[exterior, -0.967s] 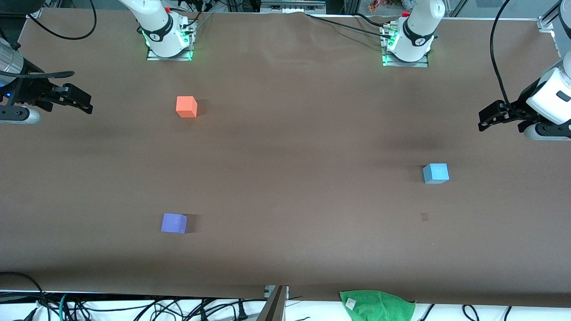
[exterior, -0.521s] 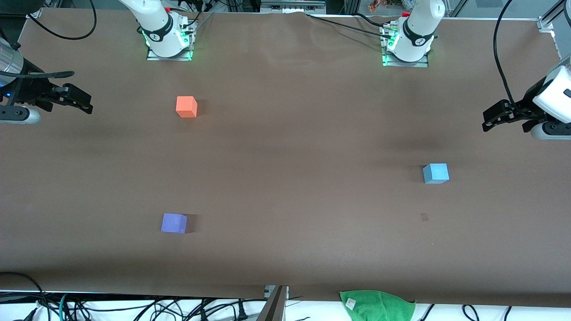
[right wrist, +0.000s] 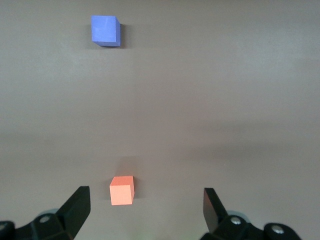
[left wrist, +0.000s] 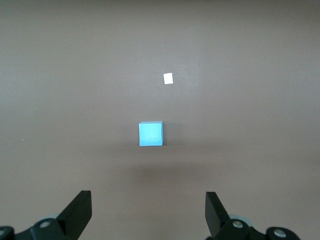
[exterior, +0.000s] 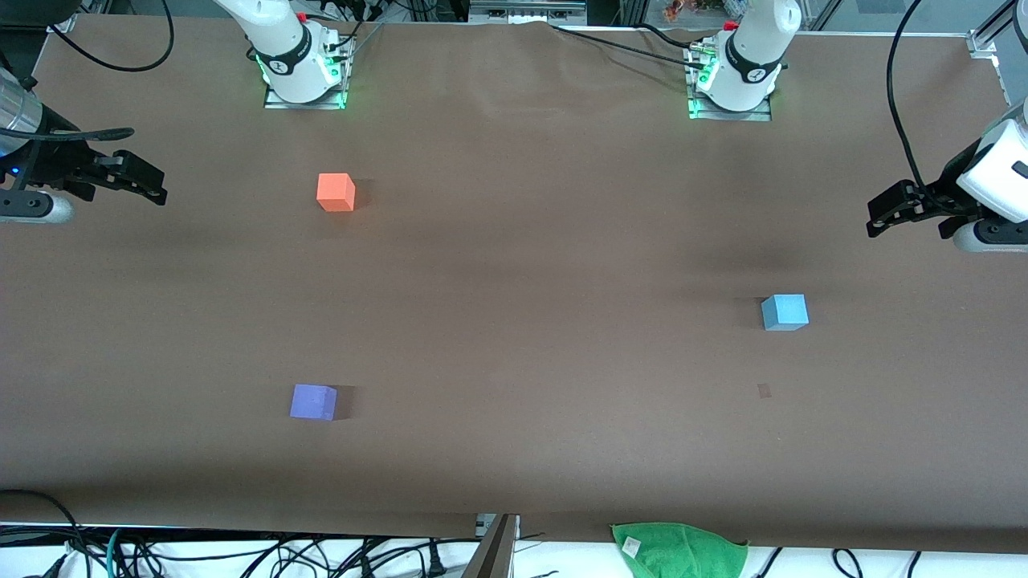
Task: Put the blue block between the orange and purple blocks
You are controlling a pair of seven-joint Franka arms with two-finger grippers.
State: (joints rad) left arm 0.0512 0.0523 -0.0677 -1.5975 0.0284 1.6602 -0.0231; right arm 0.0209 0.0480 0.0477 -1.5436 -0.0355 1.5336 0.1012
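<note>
The blue block [exterior: 785, 312] sits on the brown table toward the left arm's end. The orange block [exterior: 336, 193] sits toward the right arm's end. The purple block [exterior: 313, 402] lies nearer to the front camera than the orange one, with bare table between them. My left gripper [exterior: 877, 215] is open and empty, in the air over the table's end, apart from the blue block [left wrist: 151, 134]. My right gripper [exterior: 157, 186] is open and empty over the other end. Its wrist view shows the orange block [right wrist: 122, 190] and the purple block [right wrist: 105, 30].
A green cloth [exterior: 679, 550] lies at the table's edge nearest the front camera. A small pale scrap [left wrist: 168, 78] lies on the table near the blue block, a little nearer to the front camera [exterior: 764, 391]. Cables hang off the table's edges.
My left gripper has hardly moved. The blocks and the right arm have not moved.
</note>
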